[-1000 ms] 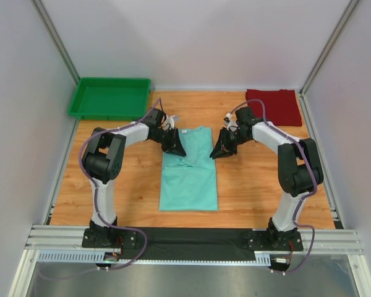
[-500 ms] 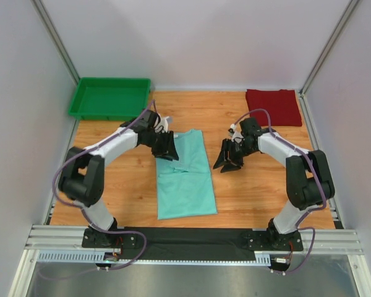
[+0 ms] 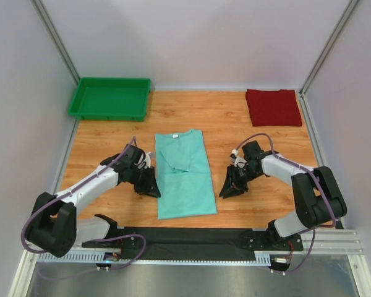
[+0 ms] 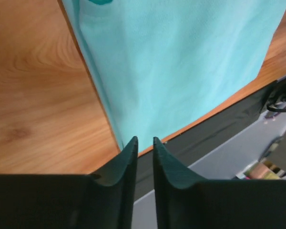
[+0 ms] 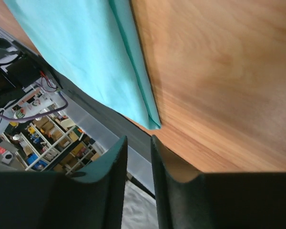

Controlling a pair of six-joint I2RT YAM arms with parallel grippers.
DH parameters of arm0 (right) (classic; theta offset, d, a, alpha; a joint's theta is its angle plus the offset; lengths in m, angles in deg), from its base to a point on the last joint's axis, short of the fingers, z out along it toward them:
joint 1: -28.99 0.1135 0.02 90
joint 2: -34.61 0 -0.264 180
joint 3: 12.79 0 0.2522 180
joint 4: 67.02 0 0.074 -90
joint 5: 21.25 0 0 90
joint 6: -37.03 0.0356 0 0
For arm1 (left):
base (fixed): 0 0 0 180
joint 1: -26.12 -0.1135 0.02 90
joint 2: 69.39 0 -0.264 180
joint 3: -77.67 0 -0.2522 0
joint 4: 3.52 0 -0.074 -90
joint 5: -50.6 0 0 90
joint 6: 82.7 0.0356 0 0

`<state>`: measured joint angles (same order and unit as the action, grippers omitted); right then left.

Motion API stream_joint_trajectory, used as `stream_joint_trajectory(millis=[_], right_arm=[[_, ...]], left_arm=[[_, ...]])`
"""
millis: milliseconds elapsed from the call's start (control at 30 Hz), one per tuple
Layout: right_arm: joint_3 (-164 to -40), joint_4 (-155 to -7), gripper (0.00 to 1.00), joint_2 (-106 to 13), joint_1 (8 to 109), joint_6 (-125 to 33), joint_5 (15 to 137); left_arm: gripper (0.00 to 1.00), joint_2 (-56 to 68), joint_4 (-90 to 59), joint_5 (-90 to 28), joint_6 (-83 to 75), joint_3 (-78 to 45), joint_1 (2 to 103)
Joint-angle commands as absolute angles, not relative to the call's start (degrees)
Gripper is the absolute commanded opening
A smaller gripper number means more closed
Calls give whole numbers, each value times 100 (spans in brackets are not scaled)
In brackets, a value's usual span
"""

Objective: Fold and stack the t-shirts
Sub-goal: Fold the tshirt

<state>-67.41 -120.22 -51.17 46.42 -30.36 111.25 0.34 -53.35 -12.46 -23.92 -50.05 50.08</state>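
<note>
The mint green t-shirt (image 3: pixel 184 173) lies flat mid-table, folded into a long narrow strip with its collar at the far end. The dark red t-shirt (image 3: pixel 273 106) lies folded at the back right. My left gripper (image 3: pixel 149 187) is low beside the mint shirt's left edge near the hem, with its jaws almost together and nothing between them. In the left wrist view the gripper (image 4: pixel 145 139) points at the shirt's (image 4: pixel 181 62) near corner. My right gripper (image 3: pixel 229 190) is right of the hem, jaws close together and empty. In the right wrist view the gripper (image 5: pixel 139 138) is just short of the shirt's (image 5: pixel 81 52) corner.
A rigid green plastic tray (image 3: pixel 110 98) stands at the back left. The black base rail (image 3: pixel 191 238) runs along the table's near edge, just in front of the shirt's hem. White walls enclose the left, right and back sides.
Both grippers have moved from the mint shirt's collar end back along its sides to the hem end. The shirt's sides now lie folded in and it sits slightly skewed.
</note>
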Motion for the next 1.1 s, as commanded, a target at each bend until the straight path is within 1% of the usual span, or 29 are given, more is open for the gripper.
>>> stream_joint_trajectory(millis=[0,33,100,133,200,233,267,300,333,367,400,467,533,633,667,700,800,933,1000,1067], right_arm=[[-7153,-11041,20,-5169,4648,-2600,11445],[-7416,-10918,16,-5379,4675,-2477,11515],[-7847,-10856,12,-5695,4710,-2336,11751],[-8319,-10873,12,-5976,4762,-2318,11753],[-8761,-10891,11,-6328,4806,-2309,11788],[-9050,-10934,11,-6765,4824,-2283,11831],[-9566,-10961,11,-6978,4824,-2257,11910],[-10155,-10970,13,-7398,4842,-2204,12007],[-10160,-10970,13,-7402,4833,-2186,12008],[-10448,-11127,18,-7811,4833,-2186,11981],[-11077,-11154,20,-8059,4833,-2203,12016],[-11634,-11242,24,-8455,4842,-2160,12078],[-12206,-11225,23,-9035,4842,-2055,12148],[-12586,-10989,17,-9677,4816,-1818,12236],[-12630,-10761,10,-9818,4798,-1756,12236],[-12674,-10637,9,-10115,4737,-1686,12219],[-12805,-10293,6,-10547,4588,-1483,12035],[-12754,-10328,5,-10628,4376,-1588,11419],[-12718,-10363,6,-10611,4245,-1597,11270],[-12657,-10346,6,-10567,4165,-1623,11374]], left_arm=[[21,-190,-4199,-629,-2777,-4789,5020],[19,-7,-3963,-575,-2838,-4700,5029],[17,188,-3506,-548,-2926,-4481,5029],[17,450,-3373,-574,-2987,-4384,5020],[17,811,-3170,-504,-3032,-3991,5020],[17,1204,-3074,-486,-3041,-3840,5020],[17,1417,-2977,-460,-3084,-3716,5011],[17,1837,-2941,-460,-3006,-3428,4994],[17,2058,-2984,-495,-3006,-3260,4994],[16,2287,-2985,-486,-2979,-3110,4959],[16,2481,-2985,-434,-2918,-2848,4871],[16,2929,-2766,-416,-2822,-2661,4783],[16,3385,-2835,-372,-2497,-2302,4607],[15,3930,-2993,-249,-2197,-1888,4292],[14,4028,-2950,-84,-2197,-1844,4212],[14,4108,-2802,-12,-2206,-1800,4107],[14,4677,-3089,-38,-1969,-1448,4106],[12,5223,-3038,-117,-1942,-1264,4106],[11,5347,-3055,-161,-1977,-1149,4106],[13,5348,-3107,-135,-1977,-1044,4106]])
